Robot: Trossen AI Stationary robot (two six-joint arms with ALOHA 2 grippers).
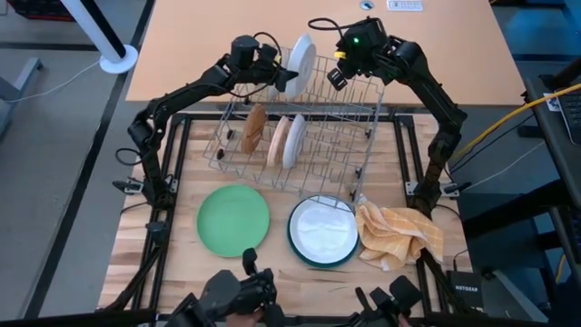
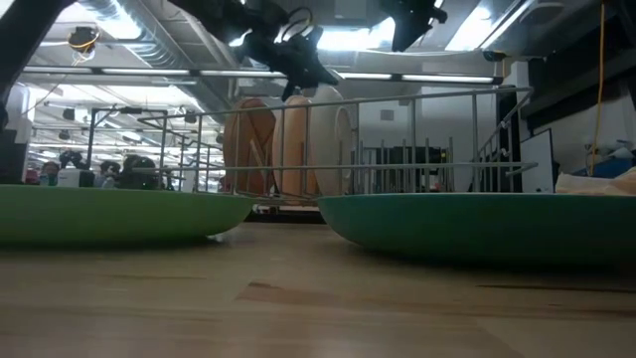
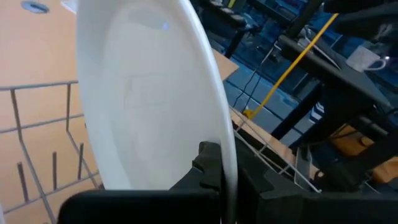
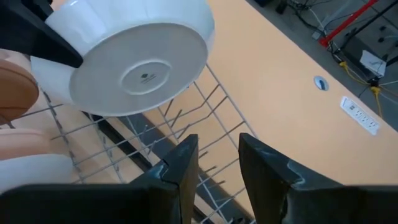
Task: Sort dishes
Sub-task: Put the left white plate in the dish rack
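My left gripper (image 1: 283, 78) is shut on a white plate (image 1: 301, 58), which stands on edge above the far end of the grey wire rack (image 1: 318, 150). Its underside (image 4: 140, 59) shows in the right wrist view. My right gripper (image 1: 339, 78) hovers open over the rack's far right corner, just right of that plate, with nothing between its fingers (image 4: 186, 165). In the rack's slots a brown plate (image 1: 254, 127), a tan plate (image 1: 277, 141) and a white plate (image 1: 294, 141) stand on edge. A green plate (image 1: 233, 220) and a teal plate (image 1: 300, 247) holding a white one (image 1: 323, 229) lie flat on the table. My left gripper pinches the white plate's rim (image 3: 230, 155) between its two fingers, one finger (image 3: 208, 165) on the inner face and the other on the underside. The fingers come about level from the table's left. The plate stands on edge, lifted above the rack's far end.
A crumpled yellow checked cloth (image 1: 398, 234) lies right of the teal plate. The rack's upright wires (image 4: 180, 124) stand just below my right gripper. The orange tabletop (image 1: 436, 54) spreads beyond the rack's far side. Black frame bars (image 1: 172, 173) edge the wooden board.
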